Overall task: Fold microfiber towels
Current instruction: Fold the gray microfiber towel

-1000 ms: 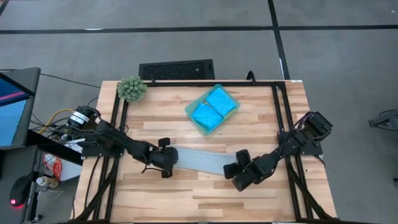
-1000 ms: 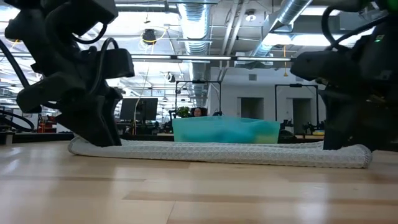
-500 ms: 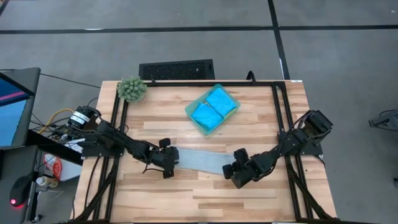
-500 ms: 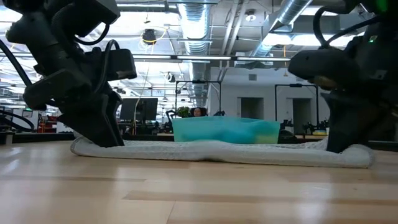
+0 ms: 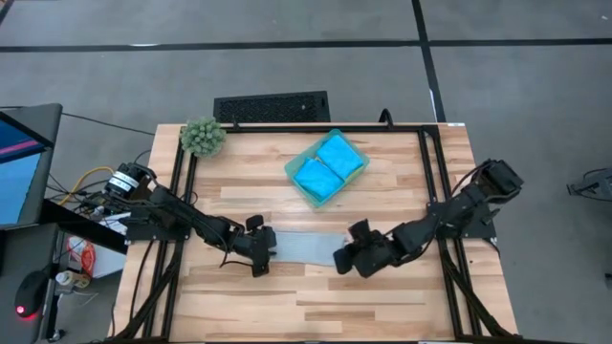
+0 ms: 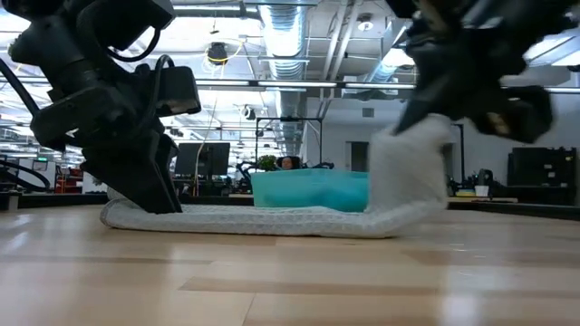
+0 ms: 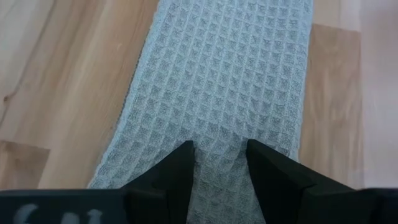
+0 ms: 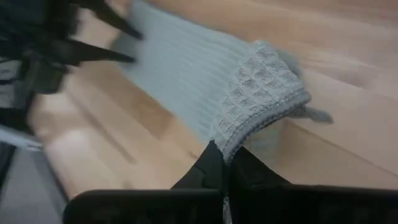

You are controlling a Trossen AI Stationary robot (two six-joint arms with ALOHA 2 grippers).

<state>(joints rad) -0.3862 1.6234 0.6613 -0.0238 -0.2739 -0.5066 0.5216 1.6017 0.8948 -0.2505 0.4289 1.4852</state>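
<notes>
Wooden worktop (image 5: 316, 296) carries a grey towel (image 5: 304, 248) near its middle. Left tool (image 5: 260, 250), fingers parted, presses one end flat; right tool (image 5: 342, 259) pinches the other end, lifted, seemingly folding over.

The left arm reaches in from nine o'clock, stretched low across the table toward its middle. The left gripper (image 5: 260, 250) sits at the end, tipped steeply down, its two dark fingers (image 7: 163, 180) parted and pressed against the surface beneath them. The right arm comes in from three o'clock, folded at the elbow and angled toward the centre. The right gripper (image 5: 342, 260) hangs raised above the tabletop, its fingers (image 8: 211, 171) pinched tightly together.
</notes>
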